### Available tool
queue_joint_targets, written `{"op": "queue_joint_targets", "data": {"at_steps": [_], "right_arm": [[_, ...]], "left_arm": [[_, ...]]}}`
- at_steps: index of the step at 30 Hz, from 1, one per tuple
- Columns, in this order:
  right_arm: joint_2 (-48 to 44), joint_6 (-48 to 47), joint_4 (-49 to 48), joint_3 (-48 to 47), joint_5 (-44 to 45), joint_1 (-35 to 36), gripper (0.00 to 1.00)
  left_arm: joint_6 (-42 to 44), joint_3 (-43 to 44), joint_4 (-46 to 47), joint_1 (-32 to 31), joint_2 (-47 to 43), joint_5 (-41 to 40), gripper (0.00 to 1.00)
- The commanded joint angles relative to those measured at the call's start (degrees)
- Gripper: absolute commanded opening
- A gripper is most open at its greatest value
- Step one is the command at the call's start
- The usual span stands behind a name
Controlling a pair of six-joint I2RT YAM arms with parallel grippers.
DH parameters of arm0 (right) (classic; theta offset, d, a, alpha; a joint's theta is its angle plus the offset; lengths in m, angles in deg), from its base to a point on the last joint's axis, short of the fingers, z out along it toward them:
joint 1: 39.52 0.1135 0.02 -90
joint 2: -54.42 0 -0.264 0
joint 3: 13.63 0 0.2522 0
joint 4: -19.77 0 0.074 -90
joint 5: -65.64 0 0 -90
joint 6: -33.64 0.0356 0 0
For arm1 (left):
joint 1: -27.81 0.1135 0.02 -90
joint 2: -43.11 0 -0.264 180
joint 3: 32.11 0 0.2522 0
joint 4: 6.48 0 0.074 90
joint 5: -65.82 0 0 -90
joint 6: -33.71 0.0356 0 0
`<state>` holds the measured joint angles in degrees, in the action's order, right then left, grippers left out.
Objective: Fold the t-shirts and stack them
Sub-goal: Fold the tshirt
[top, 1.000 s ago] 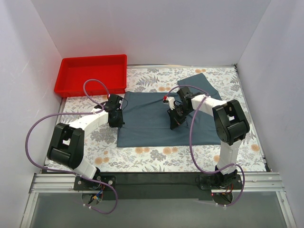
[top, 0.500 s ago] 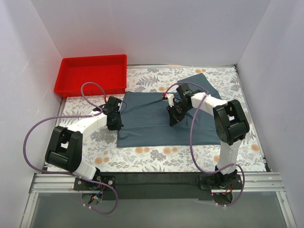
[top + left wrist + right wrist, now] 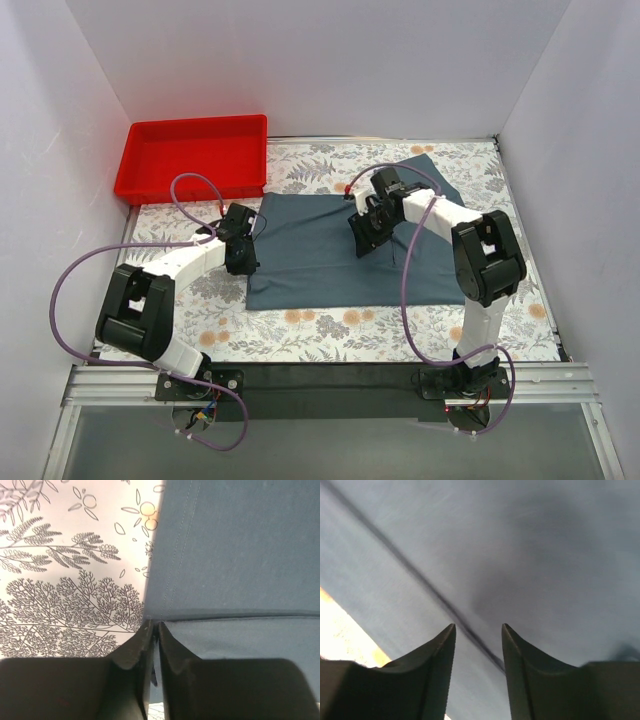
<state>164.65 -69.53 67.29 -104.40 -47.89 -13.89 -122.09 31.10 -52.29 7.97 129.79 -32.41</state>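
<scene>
A slate blue-grey t-shirt lies flat on the floral table, with one part reaching to the far right. My left gripper is at the shirt's left edge. In the left wrist view it is shut on the t-shirt where a folded edge meets the side hem. My right gripper hangs over the middle of the shirt. In the right wrist view it is open and empty, just above the t-shirt, with a dark crease line running between the fingers.
A red tray stands at the far left corner, with nothing showing inside. The floral table cover shows in front of and beside the shirt. White walls close in the left, right and back.
My right gripper has moved toward the far side over the shirt. My left gripper shifted slightly along the shirt's left edge and stays shut.
</scene>
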Motion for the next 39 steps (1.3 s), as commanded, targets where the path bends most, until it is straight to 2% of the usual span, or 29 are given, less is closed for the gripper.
{"op": "queue_joint_targets", "data": {"at_steps": [1, 3, 5, 7, 8, 11, 13, 17, 18, 21, 29, 39], "right_arm": [[-6.7, 3.5, 0.0, -4.1, 10.1, -0.2, 0.44], [-8.8, 5.3, 0.0, -4.3, 14.4, -1.0, 0.49], [-12.0, 8.3, 0.0, -3.8, 18.2, -3.3, 0.50], [-15.5, 11.9, 0.0, -1.6, 19.5, -6.6, 0.50], [-16.7, 12.8, 0.0, -0.5, 19.4, -8.0, 0.51], [-21.6, 18.8, -0.2, 5.3, 17.1, -14.6, 0.51], [-25.1, 20.5, -0.2, 8.9, 16.4, -19.4, 0.55], [-30.3, 23.4, -0.4, 18.3, 15.8, -25.1, 0.52], [-31.1, 24.0, -0.4, 19.4, 16.7, -26.4, 0.50], [-32.8, 26.3, -0.4, 24.0, 17.8, -30.3, 0.49], [-32.8, 28.5, -0.9, 33.8, 16.0, -40.1, 0.49], [-35.3, 32.1, 3.9, 42.5, 13.3, -48.8, 0.48]], "left_arm": [[0.8, 2.9, 1.4, 0.5, 0.3, -2.8, 0.13], [1.1, 3.8, 1.4, 0.5, 0.7, -3.1, 0.19], [1.6, 4.9, 1.5, 0.5, 0.7, -3.7, 0.29], [1.9, 5.7, 0.9, 0.5, 0.4, -4.1, 0.35], [2.3, 6.3, 0.7, 0.6, -0.1, -4.3, 0.43], [3.0, 8.0, -1.0, 0.1, -2.1, -3.5, 0.54], [3.0, 8.6, -3.3, -1.0, -3.3, -2.4, 0.55], [1.1, 8.7, -5.4, -5.9, -5.3, 2.6, 0.52], [0.0, 8.0, -5.5, -6.4, -4.5, 5.9, 0.50], [-1.1, 6.6, -5.3, -7.7, -2.3, 8.1, 0.49], [-4.2, 2.6, -8.1, -7.8, 4.6, 8.1, 0.48], [-6.7, -1.2, -15.3, -4.8, 6.8, 17.4, 0.47]]}}
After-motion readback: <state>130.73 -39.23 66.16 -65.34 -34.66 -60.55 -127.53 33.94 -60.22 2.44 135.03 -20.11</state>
